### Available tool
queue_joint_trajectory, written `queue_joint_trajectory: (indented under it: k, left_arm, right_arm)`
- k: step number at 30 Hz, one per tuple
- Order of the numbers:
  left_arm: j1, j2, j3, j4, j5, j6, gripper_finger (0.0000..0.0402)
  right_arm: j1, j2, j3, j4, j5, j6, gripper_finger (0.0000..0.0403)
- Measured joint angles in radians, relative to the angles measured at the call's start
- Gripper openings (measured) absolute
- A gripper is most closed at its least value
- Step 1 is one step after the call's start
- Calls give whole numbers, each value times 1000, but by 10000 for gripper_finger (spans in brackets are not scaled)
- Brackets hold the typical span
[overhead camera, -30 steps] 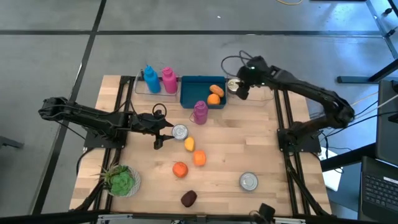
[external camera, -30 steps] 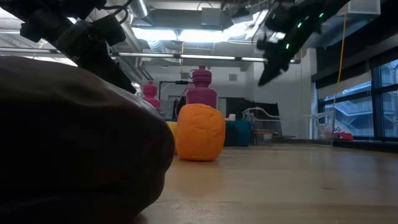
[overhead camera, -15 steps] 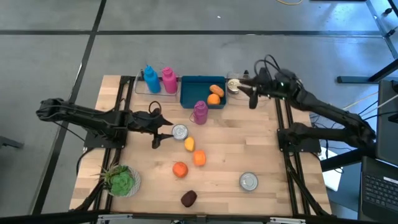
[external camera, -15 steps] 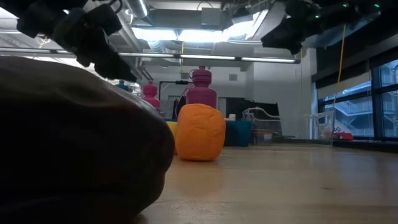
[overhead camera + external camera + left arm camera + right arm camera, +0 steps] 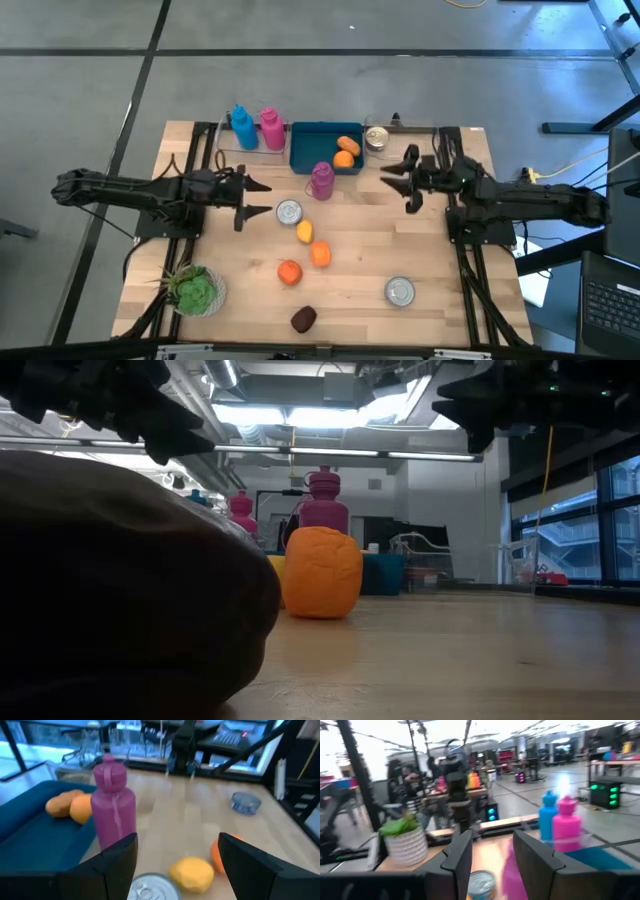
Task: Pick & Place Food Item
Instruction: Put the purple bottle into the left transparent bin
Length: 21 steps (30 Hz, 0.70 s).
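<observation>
On table point(image 5: 420, 250), three cans point(image 5: 289, 212), three bottles point(image 5: 321, 181), left gripper point(image 5: 256, 198), right gripper point(image 5: 396, 179), both spread, empty.

Two arms of matching build, both finished in matte black. The left arm point(image 5: 130, 190) consists of slender tubular links joined by bulkier rounded joint housings, with thin black cable looped loosely near its wrist. The right arm point(image 5: 530, 198) shows the same black links and housings, with cable loops by its wrist. The left gripper point(image 5: 250, 199) carries two narrow black fingers point(image 5: 102, 870) with flat, angular, slab-like faces. The right gripper point(image 5: 398, 180) has identical dark fingers point(image 5: 457, 862), smooth-surfaced. No markings or screws are legible.
</observation>
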Motion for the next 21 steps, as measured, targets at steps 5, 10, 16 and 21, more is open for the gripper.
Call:
queue_joint_trajectory:
  k: [5, 10, 16, 21]
  left_arm:
    - [2, -53, -42, 50, 16, 23, 265]
    - [15, -69, -48, 61, 13, 46, 265]
    - [40, -68, -48, 61, 11, 63, 265]
    - [52, -67, -48, 61, 7, 104, 265]
  right_arm:
    - [158, 52, -20, 56, 108, -21, 144]
    - [290, 150, -20, 141, 245, -65, 144]
    - [359, 312, -20, 280, 307, -49, 144]
    - [368, 466, -17, 458, 307, -19, 144]
